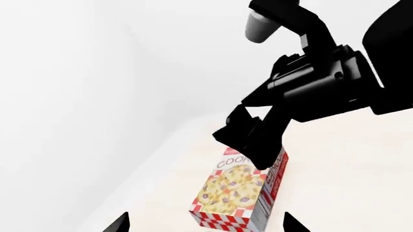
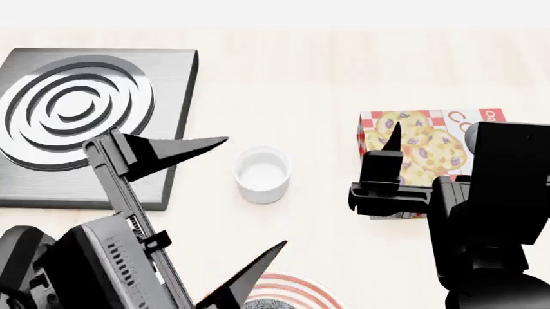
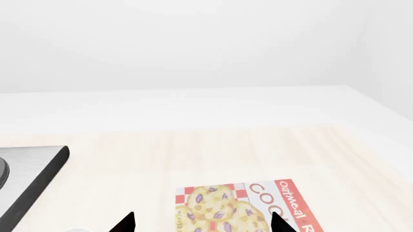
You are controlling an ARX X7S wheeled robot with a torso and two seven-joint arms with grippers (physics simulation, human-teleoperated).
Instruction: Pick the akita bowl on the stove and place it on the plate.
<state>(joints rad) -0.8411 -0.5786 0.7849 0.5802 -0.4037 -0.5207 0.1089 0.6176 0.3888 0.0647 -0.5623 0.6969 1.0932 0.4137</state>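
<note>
1. Bowl (image 2: 268, 304): only a speckled sliver shows at the near edge of the head view. It looks to sit on the plate (image 2: 305, 286), near centre. The rest is cut off, so I can't confirm it sits flat.
2. Stove (image 2: 172, 77), far left: burner rings are bare, no bowl on it. I read the placing as done or nearly so, with the step in hand being release and retreat.
3. Left gripper (image 2: 255, 190): jaws spread wide, holding nothing. One tip points out over the stove's right edge, the other sits just beside the plate rim.
4. Right gripper (image 3: 201, 223): released too, both tips apart in its wrist view. It hangs over the cookie box (image 2: 429, 145) on the right, well apart from the plate.
5. To do it well:
   - Lift the left arm straight up before any sideways move. The near fingertip is close to the plate and could clip the rim or bowl on a swing.
   - Keep the jaws wide until clear.
6. Watch the white cup (image 2: 262, 174). It stands on the table (image 2: 301, 77) between stove and box, under the spread jaws as seen from the head, so a low sweep to the far side could knock it.
7. Leave the right arm parked.
</note>
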